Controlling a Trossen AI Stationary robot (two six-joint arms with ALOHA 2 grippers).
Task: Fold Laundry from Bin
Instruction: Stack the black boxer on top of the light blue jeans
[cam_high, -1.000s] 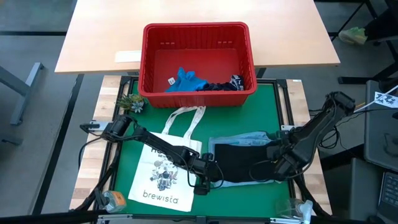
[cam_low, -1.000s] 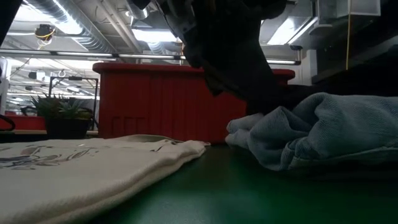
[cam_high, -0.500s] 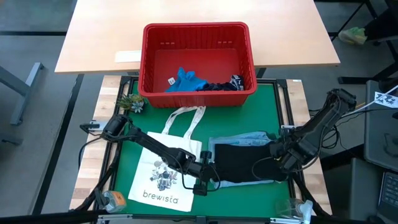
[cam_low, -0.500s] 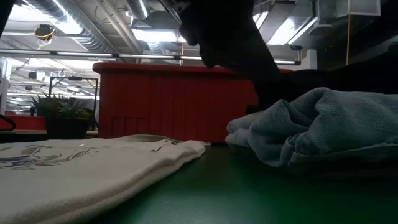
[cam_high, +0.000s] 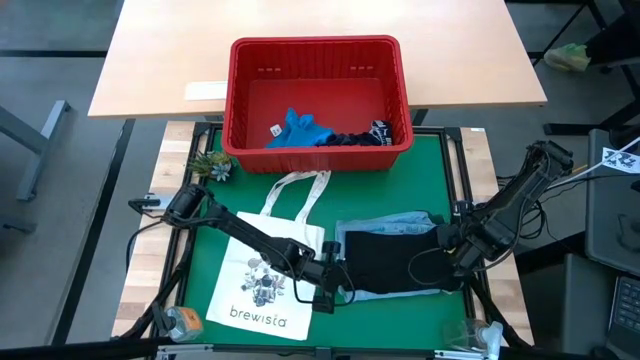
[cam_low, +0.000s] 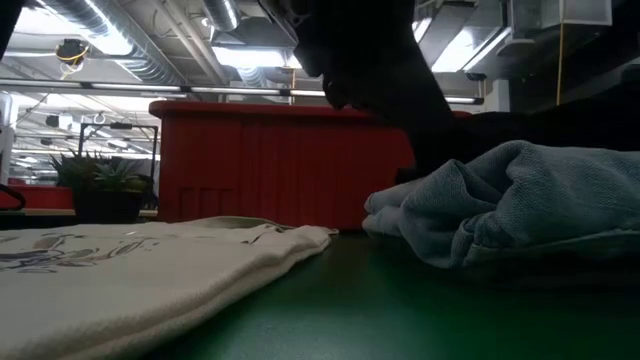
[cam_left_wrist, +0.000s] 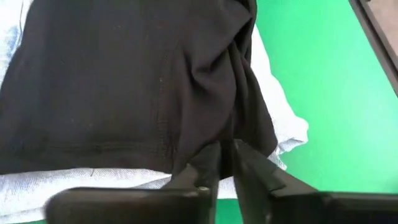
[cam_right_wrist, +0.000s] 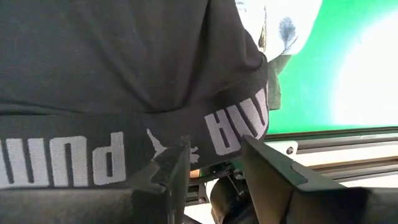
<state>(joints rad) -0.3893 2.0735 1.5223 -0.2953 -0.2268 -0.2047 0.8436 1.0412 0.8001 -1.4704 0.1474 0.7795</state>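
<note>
While two garments lie stacked, two more fill one bin.

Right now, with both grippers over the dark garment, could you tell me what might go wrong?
The left gripper pinches only a thin fold of the dark garment, so it could slip free. The denim shirt lies underneath and may get dragged along. The right gripper sits at the printed waistband; uneven pulls could skew the fold.
</note>
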